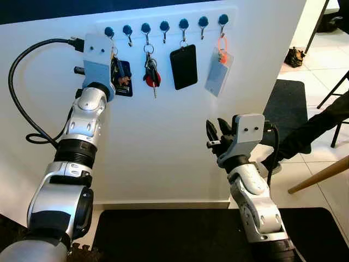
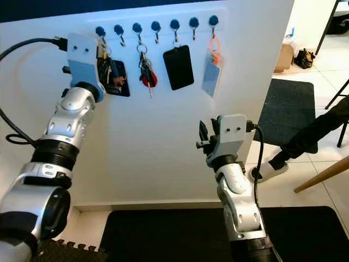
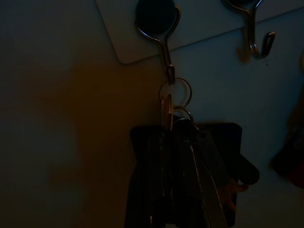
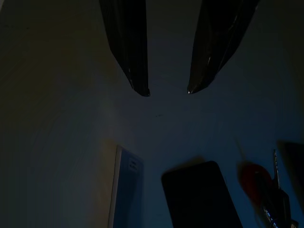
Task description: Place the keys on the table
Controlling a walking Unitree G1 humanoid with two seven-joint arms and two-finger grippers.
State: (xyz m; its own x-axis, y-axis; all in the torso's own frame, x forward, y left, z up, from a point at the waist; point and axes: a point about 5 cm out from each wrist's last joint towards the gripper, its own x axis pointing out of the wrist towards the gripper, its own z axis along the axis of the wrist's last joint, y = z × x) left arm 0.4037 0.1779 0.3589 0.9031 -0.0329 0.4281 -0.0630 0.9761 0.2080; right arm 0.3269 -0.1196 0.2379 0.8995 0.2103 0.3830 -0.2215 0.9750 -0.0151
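A bunch of keys with a dark blue tag (image 1: 121,73) hangs from the leftmost hook of a white rail (image 1: 163,24) on the white wall. My left gripper (image 1: 115,66) is raised right against this bunch; the left wrist view shows the key ring (image 3: 175,90) on its hook (image 3: 164,42) and the keys (image 3: 190,175) close up. A second bunch with a red fob (image 1: 151,75) hangs two hooks to the right. My right gripper (image 1: 218,134) is held open, lower and to the right, in front of the bare wall, holding nothing.
A black card (image 1: 184,66) and a clear badge holder on an orange loop (image 1: 218,73) hang further along the rail. A black mat (image 1: 163,234) lies at the wall's foot. A person's leg and white shoe (image 1: 305,134), a wooden leg (image 1: 322,174) and a dark rug (image 1: 289,109) are on the right.
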